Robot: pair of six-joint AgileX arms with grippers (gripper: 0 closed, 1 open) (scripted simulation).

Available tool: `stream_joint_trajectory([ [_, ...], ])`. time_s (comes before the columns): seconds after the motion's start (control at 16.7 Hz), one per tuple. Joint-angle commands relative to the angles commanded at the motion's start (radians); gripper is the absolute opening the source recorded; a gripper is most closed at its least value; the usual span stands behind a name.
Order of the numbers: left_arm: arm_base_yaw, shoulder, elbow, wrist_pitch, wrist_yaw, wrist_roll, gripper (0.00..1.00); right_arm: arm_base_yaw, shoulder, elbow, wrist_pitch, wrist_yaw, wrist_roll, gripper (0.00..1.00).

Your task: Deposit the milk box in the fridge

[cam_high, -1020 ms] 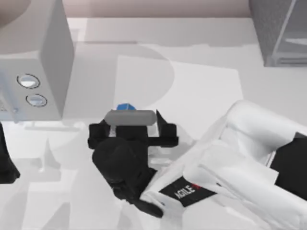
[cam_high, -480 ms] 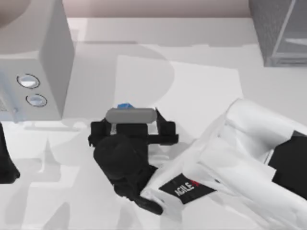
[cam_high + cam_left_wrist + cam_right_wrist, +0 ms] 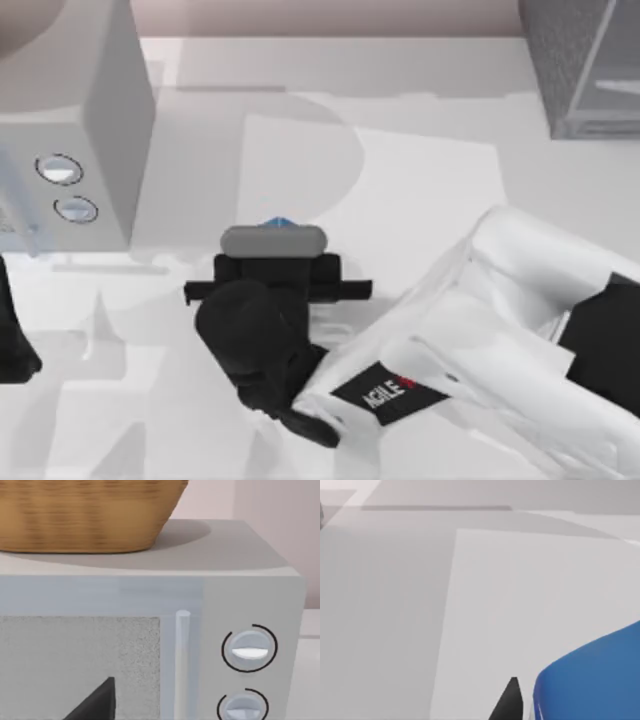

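- The right gripper (image 3: pixel 275 262) has drawn its fingers in since a second ago — now narrow around the milk box (image 3: pixel 277 223), at mid-table.
- Microwave (image 3: pixel 75 130) stands left; left arm (image 3: pixel 15 335) parked at that edge.
- Fridge (image 3: pixel 575 65) — far right corner, well apart.

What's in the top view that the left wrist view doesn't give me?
Top view: the right gripper over the blue milk box at mid-table, the dark grey fridge at the far right corner, and the left arm parked at the left edge.
Left wrist view: the wicker basket standing on the appliance, plus its door handle.
Both: the light grey box with its two round dials.
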State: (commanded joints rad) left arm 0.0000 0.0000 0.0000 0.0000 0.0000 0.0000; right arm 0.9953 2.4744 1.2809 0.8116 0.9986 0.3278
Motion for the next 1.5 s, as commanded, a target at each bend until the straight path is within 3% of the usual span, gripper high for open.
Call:
stream_joint_trajectory([
  [0.18, 0.000, 0.000, 0.000, 0.000, 0.000, 0.000, 1.00, 0.000, 0.000, 0.000, 0.000, 0.000, 0.000, 0.02],
  [0.24, 0.000, 0.000, 0.000, 0.000, 0.000, 0.000, 1.00, 0.000, 0.000, 0.000, 0.000, 0.000, 0.000, 0.00],
  [0.84, 0.000, 0.000, 0.000, 0.000, 0.000, 0.000, 1.00, 0.003, -0.011, 0.000, -0.012, -0.001, 0.000, 0.00],
  [1.5, 0.000, 0.000, 0.000, 0.000, 0.000, 0.000, 1.00, 0.003, -0.206, 0.036, -0.240, -0.005, 0.003, 0.00],
])
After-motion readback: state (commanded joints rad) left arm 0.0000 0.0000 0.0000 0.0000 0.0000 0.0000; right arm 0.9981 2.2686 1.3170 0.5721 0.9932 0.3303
